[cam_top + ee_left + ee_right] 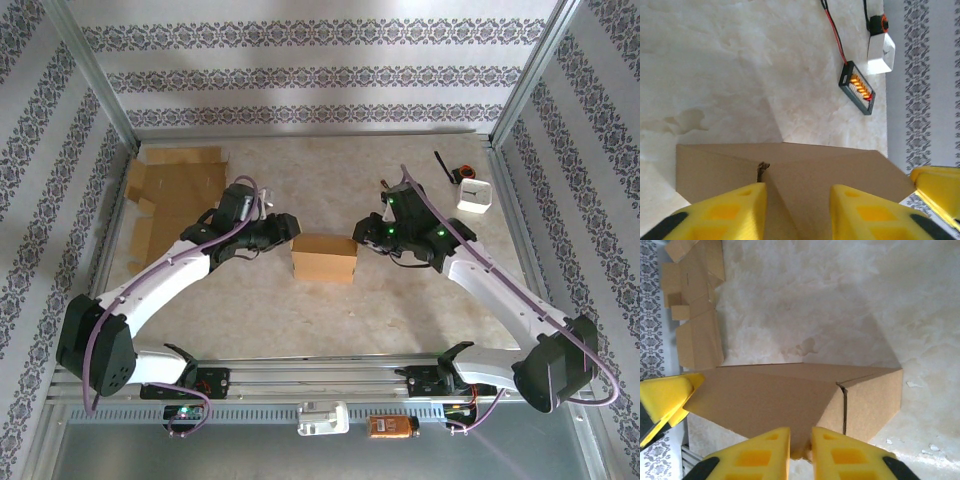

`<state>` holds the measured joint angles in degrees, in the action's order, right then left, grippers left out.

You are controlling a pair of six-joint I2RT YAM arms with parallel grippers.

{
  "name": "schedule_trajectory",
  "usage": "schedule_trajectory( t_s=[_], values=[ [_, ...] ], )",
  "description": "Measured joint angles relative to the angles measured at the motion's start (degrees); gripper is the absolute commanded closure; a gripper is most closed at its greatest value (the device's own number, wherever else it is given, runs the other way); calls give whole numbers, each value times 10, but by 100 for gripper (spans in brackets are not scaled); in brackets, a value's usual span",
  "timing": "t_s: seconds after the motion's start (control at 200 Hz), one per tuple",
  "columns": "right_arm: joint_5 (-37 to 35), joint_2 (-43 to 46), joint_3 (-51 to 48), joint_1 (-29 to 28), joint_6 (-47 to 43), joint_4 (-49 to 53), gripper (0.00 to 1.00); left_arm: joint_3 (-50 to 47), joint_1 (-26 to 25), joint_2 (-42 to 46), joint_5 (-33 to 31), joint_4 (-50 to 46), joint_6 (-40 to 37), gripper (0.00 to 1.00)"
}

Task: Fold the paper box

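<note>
The brown paper box (pixel 324 259) stands closed up in the middle of the table. My left gripper (pixel 287 231) is at its left end. In the left wrist view its yellow fingers (pixel 725 212) stand apart over the box's top face (pixel 805 165), so the left gripper (pixel 797 212) is open and grips nothing. My right gripper (pixel 364 238) is at the box's right end. In the right wrist view the right gripper (pixel 800 452) has its jaws nearly together, gripping nothing.
Flat cardboard sheets (pixel 170 195) lie at the back left, also seen in the right wrist view (pixel 692 305). A white open-topped container sits back right, near a black board with orange connectors (pixel 858 94). Metal frame posts border the table.
</note>
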<state>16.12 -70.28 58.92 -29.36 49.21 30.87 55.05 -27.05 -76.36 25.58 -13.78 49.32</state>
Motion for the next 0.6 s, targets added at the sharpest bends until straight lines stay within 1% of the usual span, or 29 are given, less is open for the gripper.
schedule_trajectory(
  t_s=[0.165,0.28,0.395,0.455,0.515,0.6],
  values=[
    [-9,10,-23,-14,0,-9,85,-22,0,9,3,11,8,80],
    [-18,17,-38,-23,-1,-17,85,-37,0,17,3,25,9,82],
    [-22,17,-43,-24,-5,-18,81,-43,0,20,0,29,9,83],
    [-25,18,-42,-24,-11,-15,75,-43,0,21,-2,29,9,83],
    [-30,19,-35,-24,-16,-2,69,-43,0,23,-4,28,9,79],
    [-36,23,-21,-24,-15,16,59,-43,0,28,-6,22,4,64]
  ],
)
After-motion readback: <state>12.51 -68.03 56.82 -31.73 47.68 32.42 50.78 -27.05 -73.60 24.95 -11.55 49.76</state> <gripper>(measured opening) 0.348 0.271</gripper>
